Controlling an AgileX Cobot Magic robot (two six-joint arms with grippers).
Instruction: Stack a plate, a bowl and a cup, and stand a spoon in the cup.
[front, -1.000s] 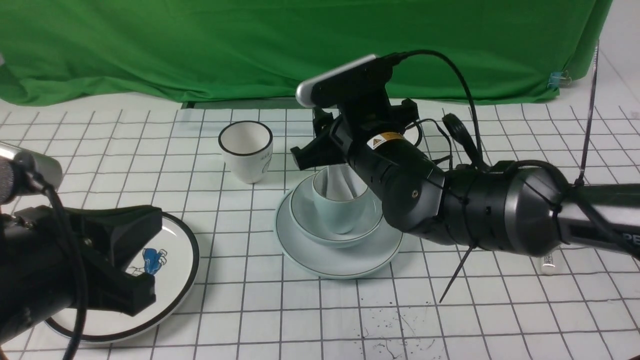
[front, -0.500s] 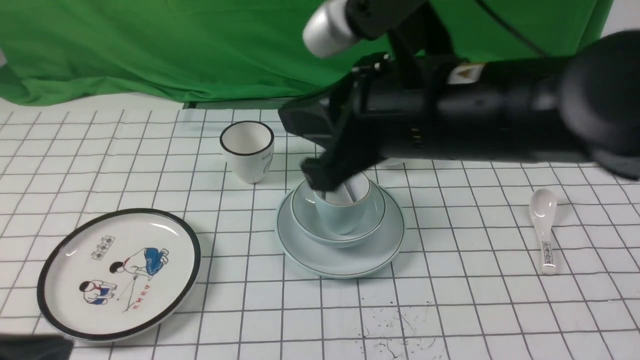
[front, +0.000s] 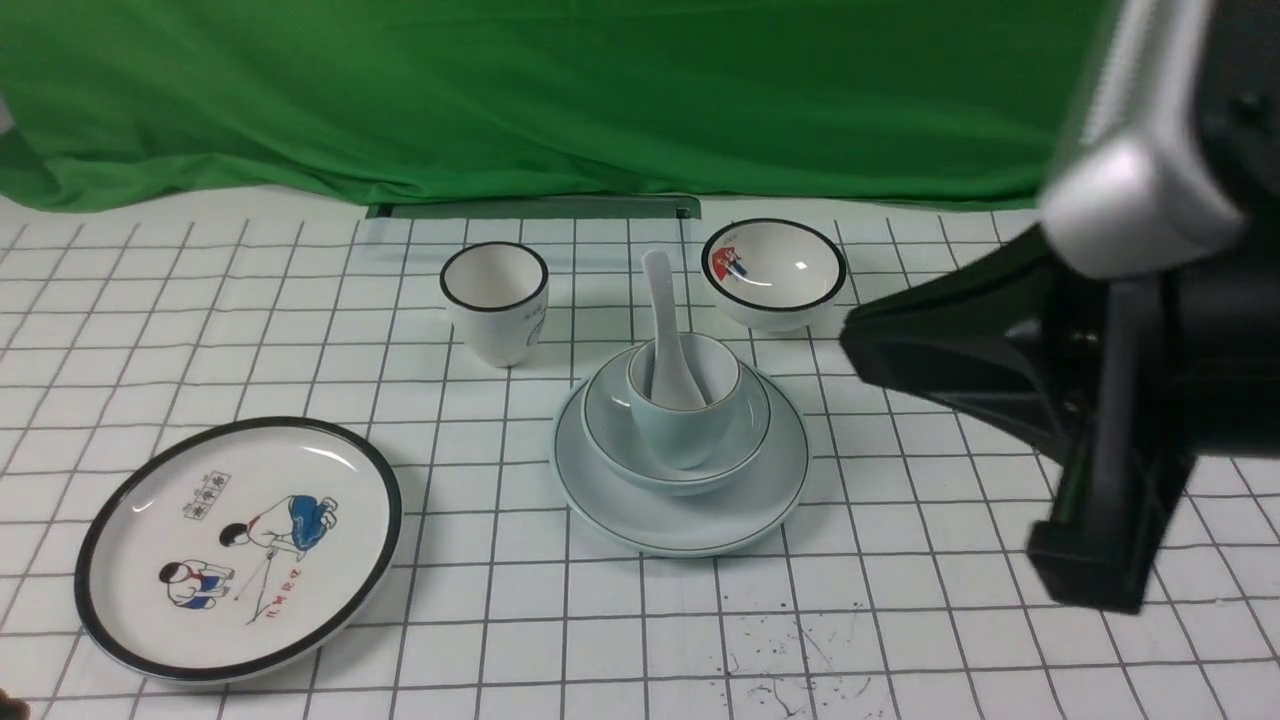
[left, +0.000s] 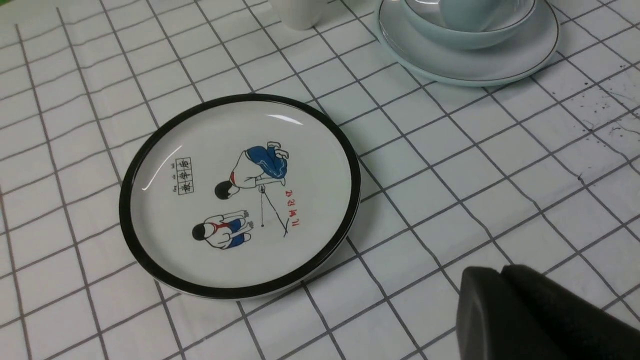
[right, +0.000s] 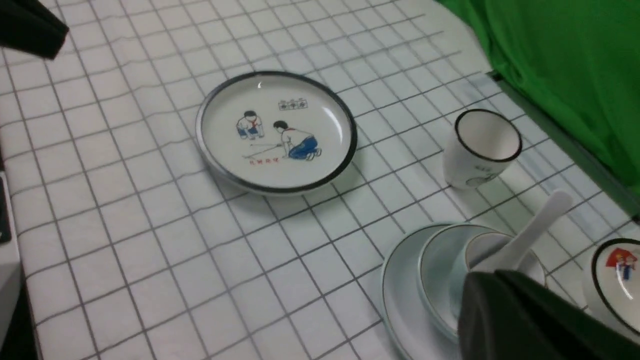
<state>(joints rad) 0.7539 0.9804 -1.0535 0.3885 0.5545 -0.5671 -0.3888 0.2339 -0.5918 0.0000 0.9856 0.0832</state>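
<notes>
Where cup (front: 683, 432) nests in bowl (front: 606, 425), spoon (front: 663, 305) inside

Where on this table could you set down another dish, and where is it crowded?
Free: cloth between the cartoon plate and the pale plate, and in front of the pale plate. Crowded: behind it, by black-rimmed cup and cartoon bowl.

The front camera looked forward across the table (front: 480, 620) to the green cloth (front: 500, 90). The left wrist camera looked down from near, the cartoon plate (left: 240, 195) just ahead of the left gripper (left: 482, 282); the right wrist camera, higher, had the pale plate (right: 400, 295) ahead of the right gripper (right: 480, 287). All three shared both plates
</notes>
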